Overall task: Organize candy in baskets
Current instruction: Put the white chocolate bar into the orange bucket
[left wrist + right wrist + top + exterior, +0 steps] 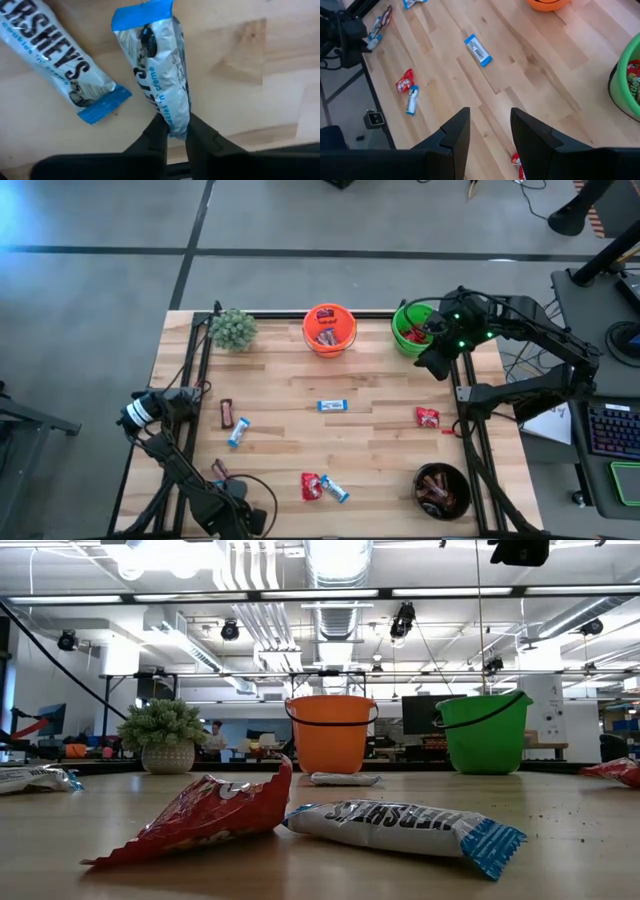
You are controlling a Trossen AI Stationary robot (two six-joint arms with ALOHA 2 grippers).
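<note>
My left gripper is near the table's near-left corner, shut on a light blue-and-white candy bar. A second such bar lies flat beside it. My right gripper is open and holds nothing; it hangs above the table beside the green pail, which holds red candy. The orange pail holds red and blue-and-white candy, and the black bowl dark brown candy. Loose on the table: a brown bar, blue-and-white bars and red packets. My left gripper pinches the blue-and-white bar by one end, between its two fingers. The bar runs straight on away from the fingers, in line with them. I cannot tell whether it is lifted clear or lies on the wood.
A fuzzy potted plant stands at the far-left corner. Black rails run along the table's left and right sides. Bare wood lies in the middle of the table between the scattered candy.
</note>
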